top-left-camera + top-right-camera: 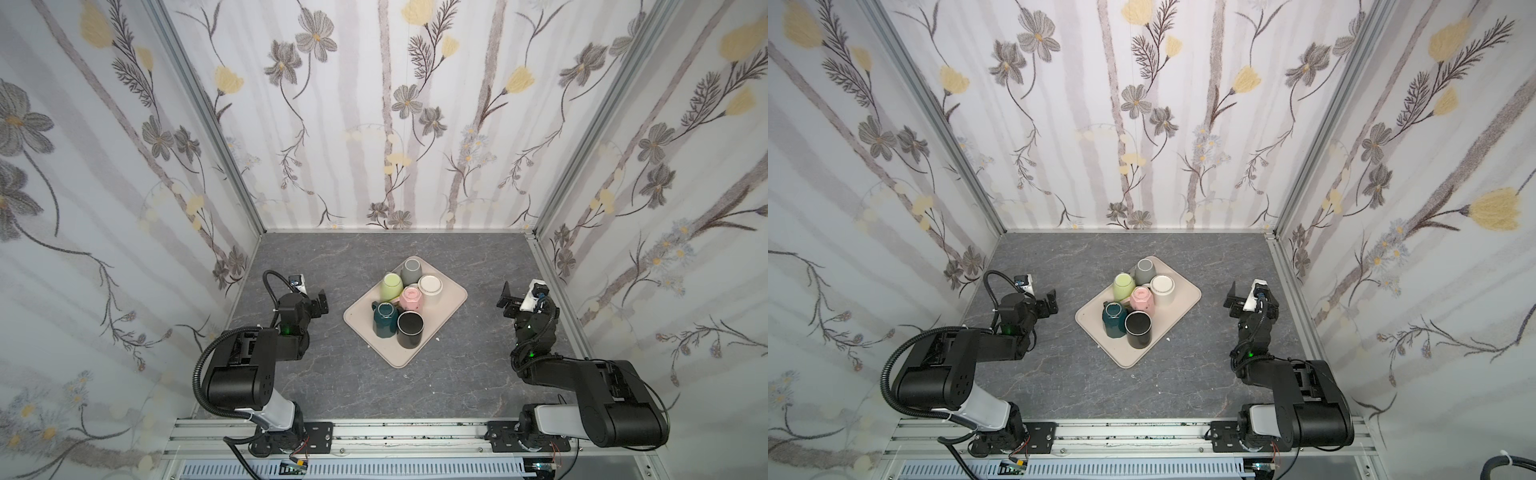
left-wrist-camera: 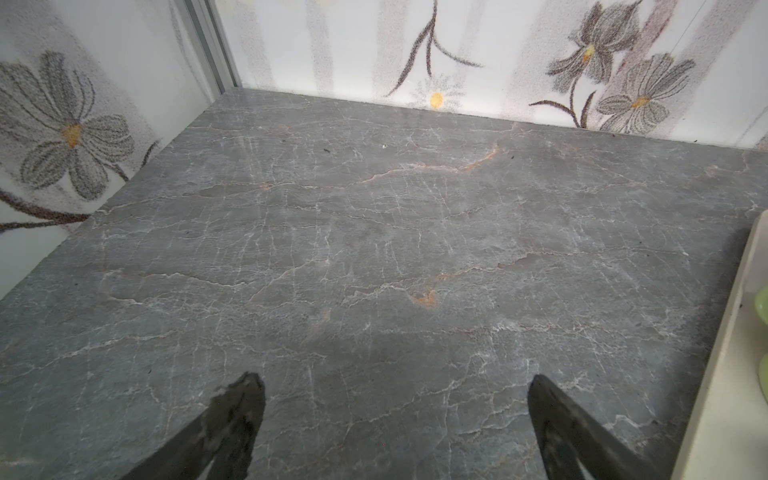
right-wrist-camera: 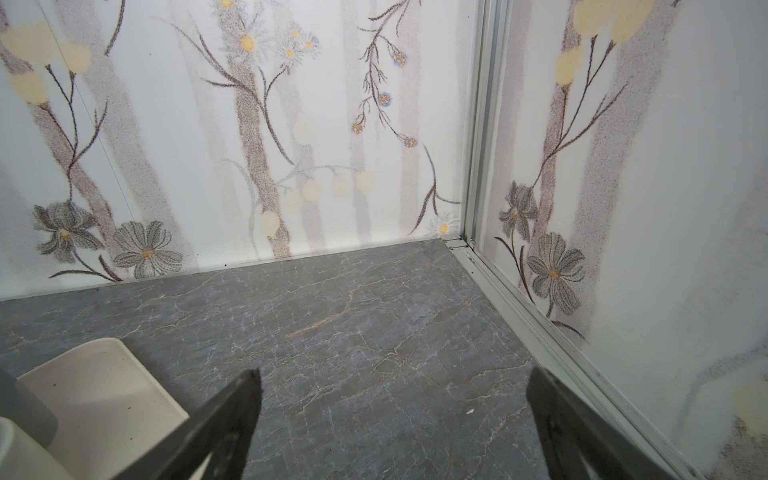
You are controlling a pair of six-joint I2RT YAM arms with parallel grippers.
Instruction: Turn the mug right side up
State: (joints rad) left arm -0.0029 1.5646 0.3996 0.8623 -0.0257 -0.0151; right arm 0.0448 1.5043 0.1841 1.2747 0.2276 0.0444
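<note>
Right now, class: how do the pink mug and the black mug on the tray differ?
The pink mug has flat facets; the black mug is smooth and round. The pink mug sits mid-cluster; the black mug stands at the edge nearest the robot's base. Both stand on the beige tray.

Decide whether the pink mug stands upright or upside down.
Upside down: in both top views the pink mug shows a closed, flat base on top, no opening.

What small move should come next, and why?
Probably swing the right end effector over the cream mug, which looks base-up on the side of the tray nearest it. It stands open and empty; the left end effector is open too, and no mug is touched.
</note>
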